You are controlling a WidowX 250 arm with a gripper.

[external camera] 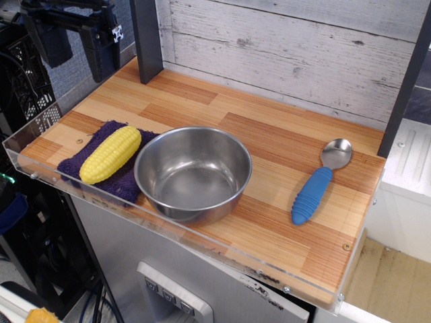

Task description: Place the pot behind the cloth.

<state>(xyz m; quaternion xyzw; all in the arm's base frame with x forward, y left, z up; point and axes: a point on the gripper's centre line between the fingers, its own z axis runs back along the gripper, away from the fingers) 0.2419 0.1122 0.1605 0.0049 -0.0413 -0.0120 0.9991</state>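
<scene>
Pot (193, 173): round, shiny steel, no handles, sits upright near the front edge of the desk (269, 145), somewhat left of centre. Interior empty; only reflections on the bowl floor. Its left rim overlaps or touches the right edge of the cloth (101, 168).

Cloth: dark purple-blue, fuzzy, lies flat at the front-left corner of the desk, just behind the clear plastic lip (202, 245) that runs along the front and left edges. A yellow toy corn cob (111, 154) lies on top of it, slanted, its upper end close to the pot's rim.

Pincer (84, 33): black, hangs above the back-left corner of the desk, well apart from pot and cloth. Touches nothing, holds nothing. Its fingers are parted.

Other: spoon (316, 185) with blue ribbed handle and metal bowl lies near the right edge, well apart from the pot. A dark upright post (146, 37) stands at the back-left corner. Whitewashed plank wall (289, 47) along the back edge. Desk surface behind the cloth shows bare wood.
</scene>
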